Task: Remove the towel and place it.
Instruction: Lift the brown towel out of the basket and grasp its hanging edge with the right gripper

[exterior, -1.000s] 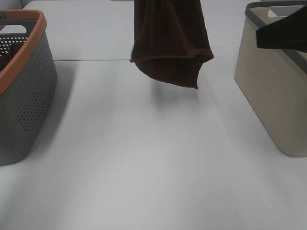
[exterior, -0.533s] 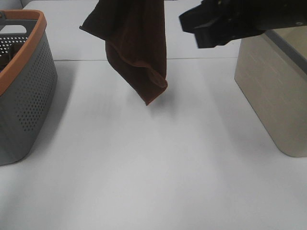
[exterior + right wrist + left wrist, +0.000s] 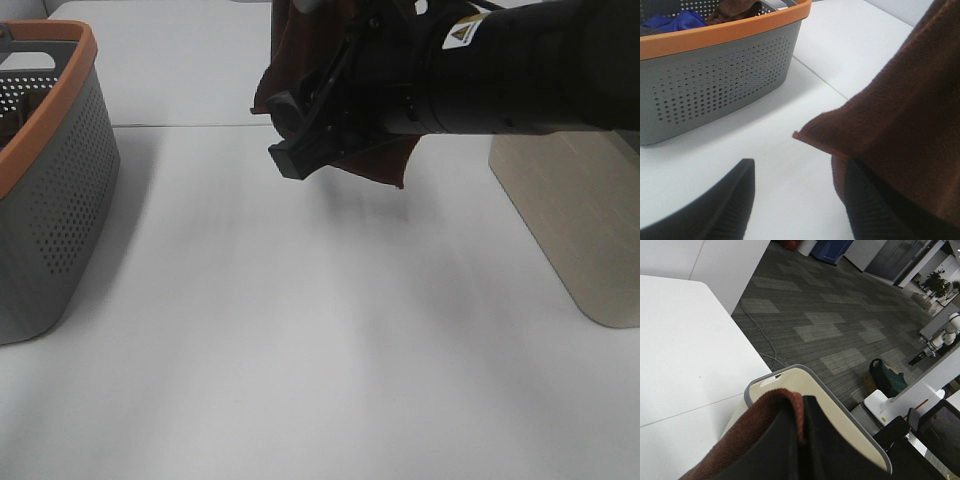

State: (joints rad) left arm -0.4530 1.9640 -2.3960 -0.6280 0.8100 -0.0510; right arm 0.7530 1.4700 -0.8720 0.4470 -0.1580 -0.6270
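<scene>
The dark brown towel (image 3: pixel 300 45) hangs over the middle of the table from above the exterior view's top edge. Its lower edge (image 3: pixel 385 165) shows behind my right arm. In the left wrist view my left gripper (image 3: pixel 797 432) is shut on a fold of the towel (image 3: pixel 747 440), high above the beige basket. My right gripper (image 3: pixel 285 135) has reached across to the towel's lower part. In the right wrist view it (image 3: pixel 800 200) stands open, with the towel (image 3: pixel 905 125) hanging over one finger (image 3: pixel 867 200) and a towel corner above the gap.
A grey perforated basket with an orange rim (image 3: pixel 55 190) stands at the left, with blue and brown cloths (image 3: pixel 685 20) inside. A beige basket with a grey rim (image 3: pixel 580 230) stands at the right, partly behind my right arm. White table (image 3: pixel 300 350) lies between them.
My right arm has swept in from the right to the towel's lower part and its jaws have widened a little. The hanging towel has swung left, then back.
</scene>
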